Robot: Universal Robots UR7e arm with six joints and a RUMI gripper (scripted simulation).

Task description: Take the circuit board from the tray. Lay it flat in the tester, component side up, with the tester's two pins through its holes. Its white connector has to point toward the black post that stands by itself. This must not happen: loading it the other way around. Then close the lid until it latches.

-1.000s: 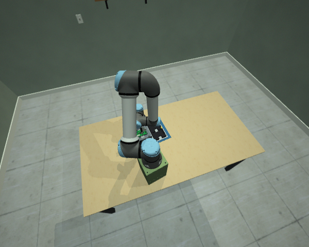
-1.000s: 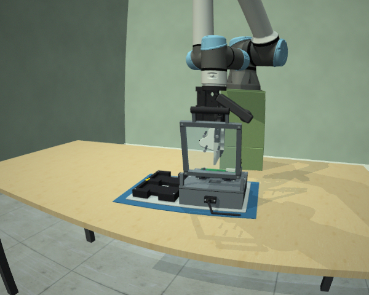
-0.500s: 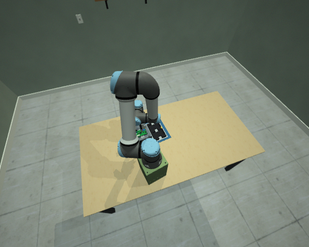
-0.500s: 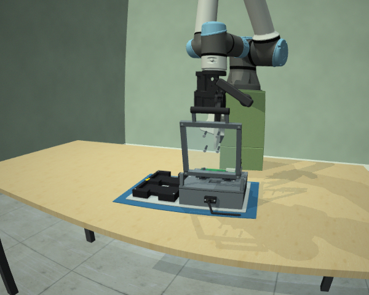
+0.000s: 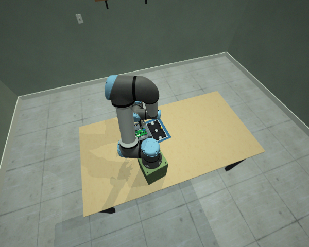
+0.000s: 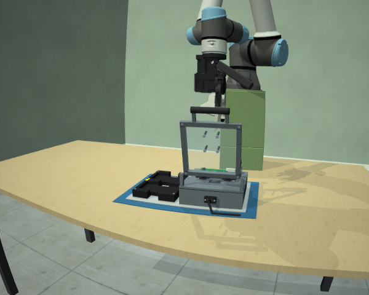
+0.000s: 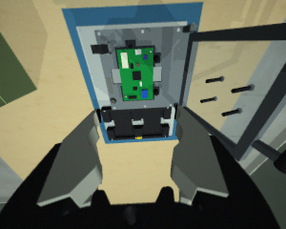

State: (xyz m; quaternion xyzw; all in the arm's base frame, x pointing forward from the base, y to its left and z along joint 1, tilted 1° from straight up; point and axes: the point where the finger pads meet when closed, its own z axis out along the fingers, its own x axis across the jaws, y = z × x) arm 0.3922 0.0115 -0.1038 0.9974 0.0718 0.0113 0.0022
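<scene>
Top: high, far. Exterior: table-level, near. Wrist: looks down. All share tester (image 6: 211, 190).

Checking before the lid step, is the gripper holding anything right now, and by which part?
Nothing is held. The gripper hangs open above the tester, with bare table showing between its fingers. The circuit board lies in the tester.

The wooden worktop (image 6: 83, 165) carries a blue mat (image 6: 251, 193) and the arm's green pedestal block (image 6: 245, 126).

Gripper (image 6: 219, 101) hangs above the upright lid (image 6: 210, 149), just behind its black handle (image 6: 209, 110); fingers look parted, hard to tell. Green board edge (image 6: 214, 169) shows inside the tester (image 6: 211, 192).
</scene>
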